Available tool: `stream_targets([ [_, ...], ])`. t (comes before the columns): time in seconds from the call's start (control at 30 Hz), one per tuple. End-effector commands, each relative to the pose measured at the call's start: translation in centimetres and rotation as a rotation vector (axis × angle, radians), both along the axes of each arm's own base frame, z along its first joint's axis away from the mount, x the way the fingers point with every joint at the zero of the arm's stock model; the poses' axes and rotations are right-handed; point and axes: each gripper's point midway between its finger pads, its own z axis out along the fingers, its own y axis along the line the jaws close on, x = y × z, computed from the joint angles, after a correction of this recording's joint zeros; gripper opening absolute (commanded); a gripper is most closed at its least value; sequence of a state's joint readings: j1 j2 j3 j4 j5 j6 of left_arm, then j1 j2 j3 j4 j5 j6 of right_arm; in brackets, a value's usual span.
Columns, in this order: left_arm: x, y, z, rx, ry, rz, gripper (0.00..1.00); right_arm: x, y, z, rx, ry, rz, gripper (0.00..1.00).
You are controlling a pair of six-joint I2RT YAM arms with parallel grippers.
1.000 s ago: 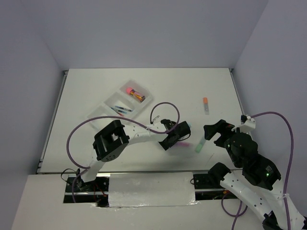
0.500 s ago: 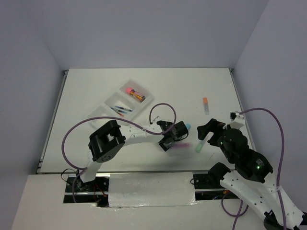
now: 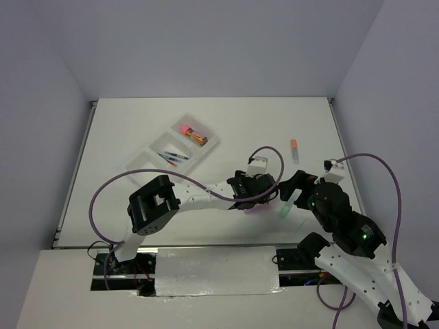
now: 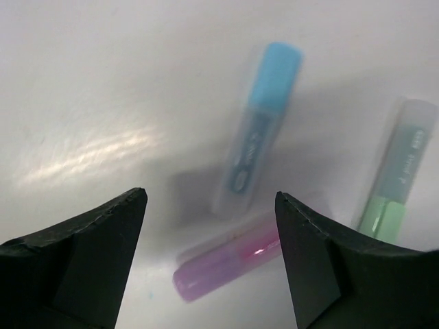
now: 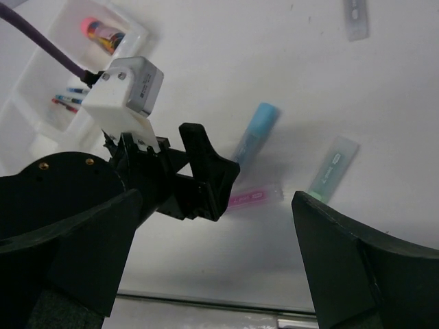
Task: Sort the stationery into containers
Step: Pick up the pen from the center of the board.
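Jaws of left claw apart, nothing clamped; hovers over short pastel blue bar and purple bar lying on white worktop, probably lining up a pick; green bar just beside; right claw wide apart, empty; translucent white three-compartment tray well apart.

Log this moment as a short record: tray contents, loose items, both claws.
Tray: far compartment holds pink-capped cylinder; middle one holds pens
Loose on table: blue bar, purple bar, green bar, orange-tipped grey piece
Left claw: open, above blue and purple bars, holding nothing
Right claw: open, beside green bar, holding nothing
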State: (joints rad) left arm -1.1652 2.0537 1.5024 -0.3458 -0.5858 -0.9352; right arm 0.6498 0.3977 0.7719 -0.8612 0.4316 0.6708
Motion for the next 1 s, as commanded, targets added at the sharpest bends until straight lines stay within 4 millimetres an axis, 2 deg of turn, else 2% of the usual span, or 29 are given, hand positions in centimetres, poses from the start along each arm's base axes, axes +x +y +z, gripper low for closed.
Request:
stream_targets([
  [0.0,2.3,-3.5,1.7,0.041,-0.153,-0.248,0.88,0.3,0.1,1.6,0.008,-0.043,0.004,0.99],
  [0.1,2.8,-5.0,1.9,-0.006,-0.162,-0.299,0.88,0.3,0.0,1.6,0.002,-0.04,0.008,0.99],
  [0.13,3.2,-5.0,1.2,-0.004,-0.149,-0.296,0.89,0.2,0.1,1.6,0.001,-0.037,0.012,0.99],
  [0.17,3.8,-5.6,1.5,-0.017,-0.145,-0.293,0.88,0.2,0.1,1.7,0.001,-0.041,0.017,0.99],
  [0.23,4.7,-4.9,-0.5,0.015,-0.092,-0.278,0.84,0.1,0.0,1.6,-0.003,-0.038,0.018,0.99],
  [0.27,4.8,-5.3,-0.6,0.006,-0.077,-0.295,0.78,0.0,-0.1,1.8,-0.004,-0.044,0.016,0.99],
  [0.37,5.2,-5.4,-2.2,0.002,-0.041,-0.327,0.67,-0.3,-0.5,2.3,-0.003,-0.053,0.01,0.99],
  [0.43,5.3,-5.5,-3.3,0.016,-0.014,-0.336,0.63,-0.5,-0.8,3.2,0.005,-0.073,0.007,0.99],
  [0.57,4.9,-5.1,-4.6,0.065,0.029,-0.359,0.44,-1.2,-1.3,4.7,0.029,-0.108,0.007,0.99],
  [0.63,4.6,-4.6,-5.3,0.095,0.056,-0.359,0.41,-1.5,-1.5,5.6,0.043,-0.128,0.009,0.99],
  [0.67,4.5,-4.3,-5.6,0.109,0.062,-0.367,0.36,-1.6,-1.6,5.8,0.048,-0.135,0.007,0.99],
  [0.73,4.3,-3.7,-6.1,0.131,0.072,-0.362,0.21,-1.8,-1.7,6.3,0.06,-0.149,0.011,0.99],
  [0.77,4.5,-3.2,-6.1,0.133,0.073,-0.345,0.1,-1.9,-1.7,6.5,0.065,-0.157,0.013,0.99],
  [0.8,4.8,-2.7,-5.4,0.137,0.06,-0.319,0.04,-1.9,-1.7,6.6,0.068,-0.158,0.015,0.99],
  [0.87,5.1,-1.3,-5.0,0.14,0.067,-0.265,0.0,-2.0,-1.6,6.6,0.067,-0.159,0.021,0.99],
  [0.9,6.1,-0.7,-2.4,0.1,0.036,-0.228,0.0,-1.9,-1.5,6.7,0.069,-0.161,0.025,0.99],
  [0.93,6.3,0.7,-2.1,0.103,0.03,-0.198,0.0,-1.8,-1.4,6.4,0.059,-0.155,0.032,0.99],
  [0.97,7.0,1.0,-0.4,0.062,-0.004,-0.172,0.0,-1.7,-1.2,6.4,0.059,-0.158,0.036,0.99],
])
